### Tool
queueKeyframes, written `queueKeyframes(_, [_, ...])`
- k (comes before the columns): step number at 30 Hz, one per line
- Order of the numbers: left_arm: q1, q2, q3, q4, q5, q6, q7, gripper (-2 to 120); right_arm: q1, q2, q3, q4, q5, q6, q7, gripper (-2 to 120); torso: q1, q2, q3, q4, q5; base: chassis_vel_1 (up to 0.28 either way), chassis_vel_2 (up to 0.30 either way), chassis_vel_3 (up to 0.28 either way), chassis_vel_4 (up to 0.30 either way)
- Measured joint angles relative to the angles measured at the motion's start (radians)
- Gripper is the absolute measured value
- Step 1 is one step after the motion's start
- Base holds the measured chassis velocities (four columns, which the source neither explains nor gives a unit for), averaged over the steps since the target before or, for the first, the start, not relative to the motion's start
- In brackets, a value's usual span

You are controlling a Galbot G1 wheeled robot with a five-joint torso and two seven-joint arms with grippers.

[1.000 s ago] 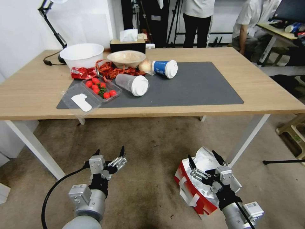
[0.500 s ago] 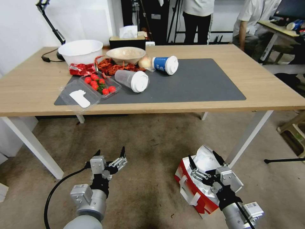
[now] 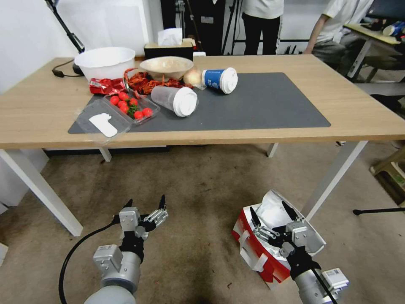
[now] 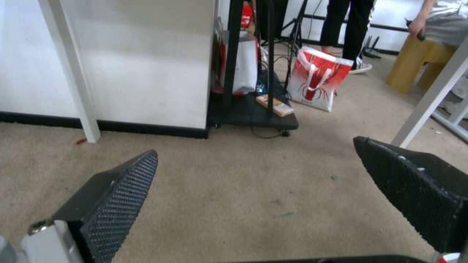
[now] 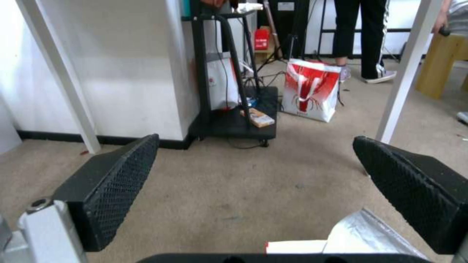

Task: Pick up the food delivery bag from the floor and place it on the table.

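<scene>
Your food delivery bag [image 3: 261, 247] sits on the floor [image 3: 198, 190] by the counter [image 3: 346, 105] leg, foil mouth open. Your right claw [image 3: 270, 212] hovers directly over it, fingers spread wide (gripping nothing). Your left claw [image 3: 145, 202] hangs over bare floor, also spread.

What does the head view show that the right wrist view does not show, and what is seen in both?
Head view alone: the table top with its grey mat, two tipped cups, and the left gripper, open above the floor. Right wrist view alone: a red and white shopping bag standing beyond the table, beside a black cart. Both: the open right gripper over the food delivery bag and its foil lining.
</scene>
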Motion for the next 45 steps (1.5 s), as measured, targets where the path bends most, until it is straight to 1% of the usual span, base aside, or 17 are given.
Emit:
queueKeyframes(13, [0.004,-0.005,0.005,0.015,0.009,-0.014,0.002,100,0.001,0.000,0.001,-0.003,-0.001,0.000,-0.001,100,-0.017,-0.049,-0.032,0.0000,0.0000,0.000,0.000,0.000,0.000])
queueKeyframes(25, [0.011,-0.007,0.003,0.006,0.018,-0.021,-0.001,100,-0.001,0.000,0.003,-0.003,-0.001,0.002,-0.004,100,-0.034,-0.099,-0.065,0.0000,0.0000,0.000,0.000,0.000,0.000])
queueKeyframes(26, [0.011,-0.007,0.003,0.006,0.018,-0.021,-0.001,100,-0.001,0.000,0.003,-0.003,-0.001,0.002,-0.004,100,-0.034,-0.099,-0.065,0.0000,0.0000,0.000,0.000,0.000,0.000])
queueKeyframes(29, [0.013,-0.009,0.005,0.003,0.022,-0.024,-0.001,100,-0.001,0.000,0.005,-0.003,-0.001,0.001,-0.004,100,-0.038,-0.117,-0.079,0.0000,0.0000,0.000,0.000,0.000,0.000])
queueKeyframes(38, [0.011,-0.005,0.005,-0.001,0.014,-0.027,-0.004,100,-0.010,0.000,0.006,0.004,-0.013,0.001,-0.006,100,-0.048,-0.148,-0.100,0.0000,0.0000,0.000,0.000,0.000,0.000])
queueKeyframes(41, [0.010,-0.004,0.003,-0.001,0.014,-0.030,-0.005,100,-0.020,0.000,0.000,0.003,-0.020,0.005,-0.006,100,-0.052,-0.164,-0.112,0.0000,0.0000,0.000,0.000,0.000,0.000])
queueKeyframes(45, [0.012,-0.006,0.004,-0.002,0.015,-0.031,-0.005,100,-0.023,0.000,0.000,0.003,-0.021,0.005,-0.006,100,-0.054,-0.174,-0.120,-0.0001,0.0001,0.000,0.000,0.000,0.000])
